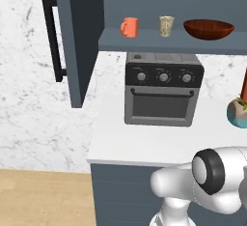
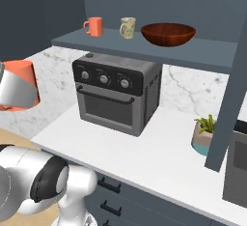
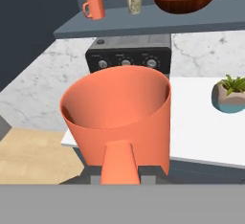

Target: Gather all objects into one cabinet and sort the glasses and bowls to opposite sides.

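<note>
My gripper (image 3: 122, 171) is shut on an orange mug (image 3: 117, 117), held upright with its handle toward the camera; the mug hides the fingertips. The same held mug (image 2: 21, 77) hangs at the left edge of the right base view, left of the counter and below shelf height. The blue-grey cabinet's shelf (image 1: 169, 41) carries a second orange mug (image 1: 129, 27) at the left, a beige cup (image 1: 166, 26) in the middle and a wide dark red-brown bowl (image 1: 208, 29) at the right. The cabinet's left door (image 1: 79, 36) stands open, its black bar handle (image 1: 53, 36) facing outward.
A grey toaster oven (image 1: 162, 89) stands on the white counter (image 1: 144, 145) right under the shelf. A teal plant pot (image 2: 206, 137) sits to its right, beside another open door (image 2: 231, 85) and a grey appliance (image 2: 236, 167). Wooden floor (image 1: 43, 196) lies left of the counter.
</note>
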